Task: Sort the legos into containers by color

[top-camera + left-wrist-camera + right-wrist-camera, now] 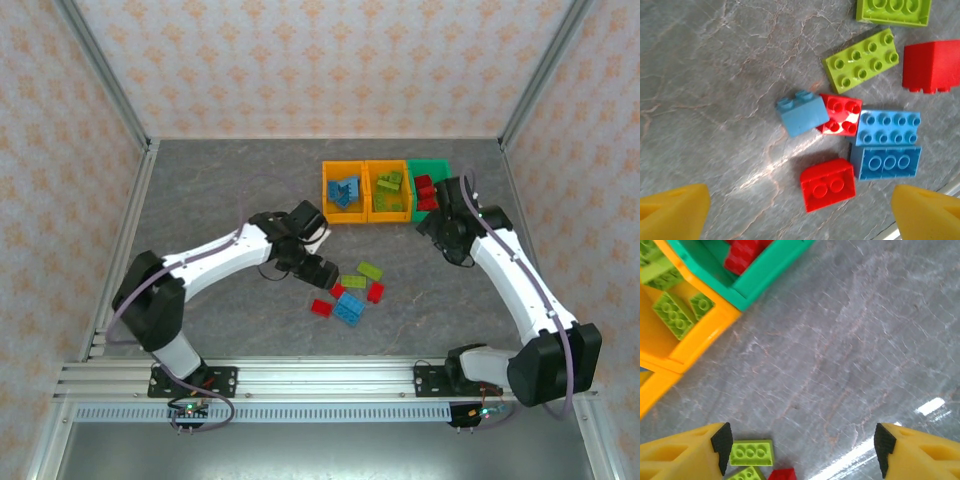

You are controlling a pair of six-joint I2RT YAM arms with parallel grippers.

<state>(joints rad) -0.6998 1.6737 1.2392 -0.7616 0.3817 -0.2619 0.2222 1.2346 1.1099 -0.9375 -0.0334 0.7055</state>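
Several loose legos lie in mid-table: lime green (371, 270), red (376, 292) and blue (350, 308). My left gripper (320, 272) hovers open just left of them. Its yellow fingers (675, 210) straddle a red brick (828, 184) without touching it. Beyond that brick lie a small blue brick (802, 114), a red one (840, 115), a blue pair (888, 127) and a green brick (862, 60). My right gripper (440, 215) stands open and empty (802, 450) beside the green bin (775, 267), which holds red bricks (742, 252).
Three bins stand in a row at the back. The left orange bin (345, 219) holds blue bricks, the middle orange bin (390, 218) green ones, and the green bin (430, 164) is at the right. Walls enclose the table on three sides.
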